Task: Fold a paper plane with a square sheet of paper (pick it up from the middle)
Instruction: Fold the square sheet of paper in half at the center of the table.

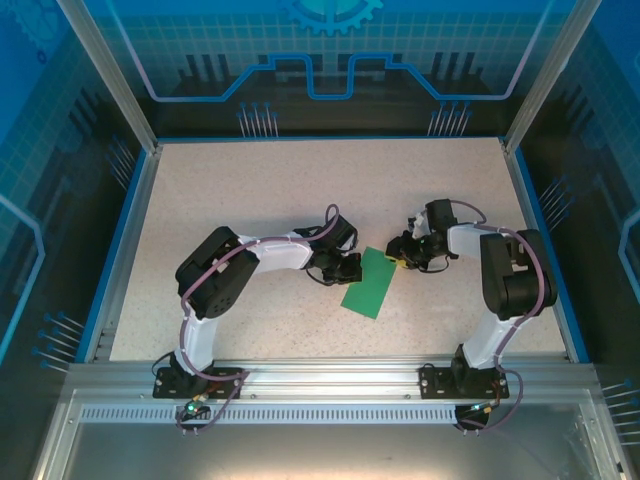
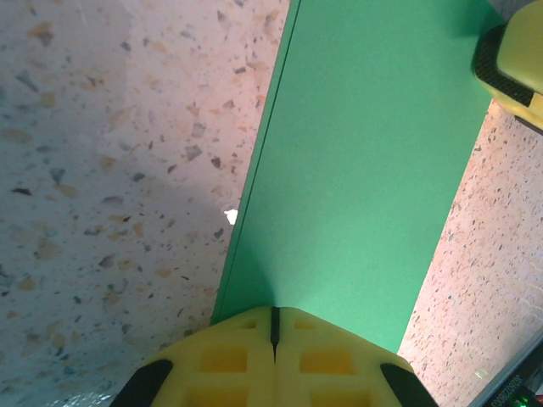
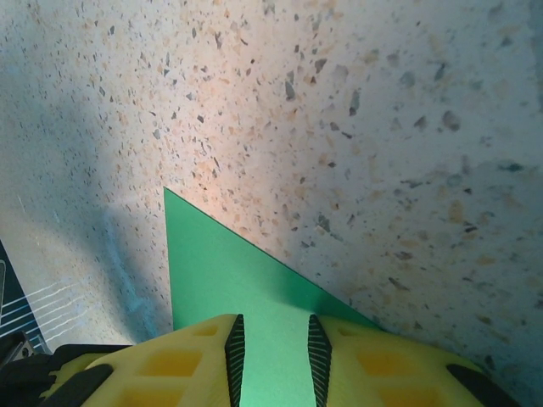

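Lying flat on the table [image 2: 110,170], the green paper [image 2: 365,170] stretched ahead of the closed left hand [image 2: 274,312], whose tips met its near end; the right hand [image 3: 271,326], jaws parted, straddled its corner.

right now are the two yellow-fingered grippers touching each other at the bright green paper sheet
apart. left wrist view: left gripper at the near end of the green paper, a finger of the right gripper at the far corner, bare paper between.
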You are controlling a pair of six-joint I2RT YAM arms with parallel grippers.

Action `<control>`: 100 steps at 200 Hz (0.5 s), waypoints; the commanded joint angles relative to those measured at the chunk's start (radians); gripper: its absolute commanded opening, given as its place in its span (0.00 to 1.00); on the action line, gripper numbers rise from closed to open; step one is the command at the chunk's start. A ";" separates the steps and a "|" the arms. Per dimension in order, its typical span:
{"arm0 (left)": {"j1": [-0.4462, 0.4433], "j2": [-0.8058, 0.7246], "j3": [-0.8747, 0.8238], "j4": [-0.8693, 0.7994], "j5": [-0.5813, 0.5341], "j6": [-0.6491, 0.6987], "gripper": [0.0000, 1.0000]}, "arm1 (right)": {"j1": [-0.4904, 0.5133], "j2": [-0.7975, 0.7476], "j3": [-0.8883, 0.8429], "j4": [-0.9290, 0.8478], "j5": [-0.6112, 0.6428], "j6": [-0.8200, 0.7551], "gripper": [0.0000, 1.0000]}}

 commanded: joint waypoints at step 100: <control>-0.009 0.022 0.007 -0.071 -0.004 0.031 0.00 | -0.036 0.017 -0.024 0.021 -0.004 0.042 0.31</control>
